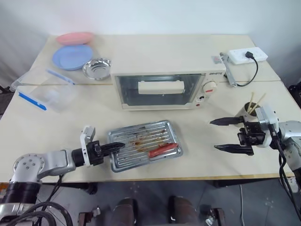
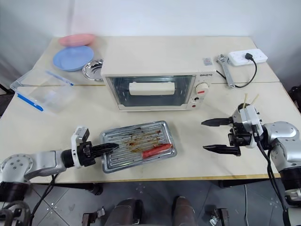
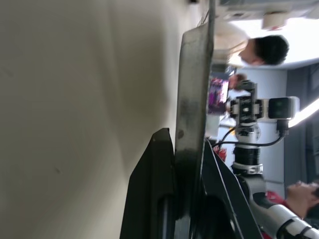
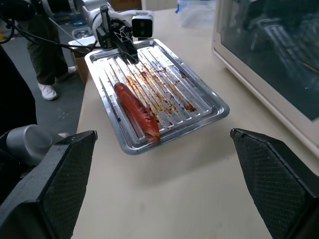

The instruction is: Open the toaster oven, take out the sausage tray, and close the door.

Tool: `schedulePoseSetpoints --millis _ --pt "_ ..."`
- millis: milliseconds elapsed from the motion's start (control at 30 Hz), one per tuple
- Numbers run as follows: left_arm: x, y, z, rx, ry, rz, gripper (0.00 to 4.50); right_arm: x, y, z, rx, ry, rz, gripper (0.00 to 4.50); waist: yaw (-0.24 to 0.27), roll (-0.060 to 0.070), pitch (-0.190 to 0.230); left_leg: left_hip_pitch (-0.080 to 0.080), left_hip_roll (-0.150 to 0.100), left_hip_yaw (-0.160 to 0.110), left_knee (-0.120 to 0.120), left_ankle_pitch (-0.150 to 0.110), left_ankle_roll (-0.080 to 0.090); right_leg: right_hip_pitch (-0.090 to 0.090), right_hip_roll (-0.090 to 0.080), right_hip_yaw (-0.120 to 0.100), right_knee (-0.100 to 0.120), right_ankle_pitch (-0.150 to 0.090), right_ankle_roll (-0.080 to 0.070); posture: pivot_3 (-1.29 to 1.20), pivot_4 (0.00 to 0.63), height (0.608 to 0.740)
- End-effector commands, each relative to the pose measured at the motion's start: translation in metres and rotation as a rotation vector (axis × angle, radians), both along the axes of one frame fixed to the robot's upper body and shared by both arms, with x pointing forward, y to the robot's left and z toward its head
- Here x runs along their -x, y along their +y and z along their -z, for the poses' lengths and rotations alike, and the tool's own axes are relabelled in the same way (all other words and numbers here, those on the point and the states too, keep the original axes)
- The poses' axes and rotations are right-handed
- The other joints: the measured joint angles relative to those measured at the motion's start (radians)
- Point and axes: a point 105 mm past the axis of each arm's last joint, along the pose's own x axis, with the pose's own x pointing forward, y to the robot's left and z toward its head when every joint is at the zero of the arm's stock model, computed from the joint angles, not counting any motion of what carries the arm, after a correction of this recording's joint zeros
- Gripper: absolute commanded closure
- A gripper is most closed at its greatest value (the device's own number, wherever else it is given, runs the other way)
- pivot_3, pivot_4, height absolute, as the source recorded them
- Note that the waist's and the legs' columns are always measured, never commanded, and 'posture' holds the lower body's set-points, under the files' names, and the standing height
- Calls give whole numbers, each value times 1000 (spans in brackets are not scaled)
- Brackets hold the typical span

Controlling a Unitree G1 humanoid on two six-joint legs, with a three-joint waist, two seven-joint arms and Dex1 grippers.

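Tray release is judged to be the step in hand: the sausage tray (image 1: 144,145) is held just above the desk (image 1: 197,141) in front of the toaster oven (image 1: 164,90), whose door (image 1: 157,89) appears shut. The left end effector (image 1: 115,146) has its fingers pressed together on the tray's near-left rim; the left wrist view shows the rim edge between them. To finish cleanly, set the tray down and spread the fingers fully before drawing back along the rim line, so the tray is not dragged. The right end effector (image 1: 230,135) stands spread wide and holds nothing, well apart from the tray, which lies beyond its fingertips.

The tray's long axis runs from the left end effector toward the right one, slightly skewed to the oven front. The sausage (image 1: 162,150) lies nearly along that axis, at the edge farther from the oven.
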Motion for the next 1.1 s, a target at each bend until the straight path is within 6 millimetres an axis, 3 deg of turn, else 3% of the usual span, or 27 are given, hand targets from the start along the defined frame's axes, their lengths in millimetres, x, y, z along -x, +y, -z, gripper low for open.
schedulePoseSetpoints --millis 33,200,467,700,800,900,1000,1100 --pt "-15 -11 -2 -1 -17 42 4500 7 0 -5 17 -40 -53 19 7 0 0 0 0 1 0 1 0 -1 0 0 0 0 1 0 150 740" --pt "-22 -30 1 -32 -26 141 4500 5 1 -4 20 -49 -49 19 26 0 0 0 -1 2 1 3 0 -2 0 1 0 1 1 0 150 740" --pt "-21 -37 15 -99 -14 241 4500 2 0 -4 33 -60 -35 19 28 0 0 0 -2 2 0 3 0 -1 -1 1 1 1 2 0 150 740" --pt "-33 -34 19 -137 -51 231 2387 1 1 -2 34 -64 -32 0 28 0 0 0 -2 2 1 3 1 -1 -1 1 1 1 2 0 150 740" --pt "-45 -20 17 -175 -72 171 1526 -1 1 -2 32 -70 -30 0 28 0 0 0 -2 2 2 3 1 -1 -1 1 2 1 2 0 150 740" --pt "-49 9 3 -256 -138 141 714 -1 3 -2 33 -67 -35 0 18 0 0 0 -1 2 5 3 1 -1 -1 1 2 1 2 0 150 740" --pt "-50 31 -4 -341 -196 141 27 -1 4 -2 33 -63 -40 0 1 -1 -1 1 1 3 4 4 -1 -3 -1 1 4 1 2 0 150 740" --pt "-47 48 -12 -408 -260 162 27 -2 5 -1 36 -62 -45 0 -14 -1 -1 2 2 8 -2 5 -2 -7 -1 1 5 1 0 0 150 740"
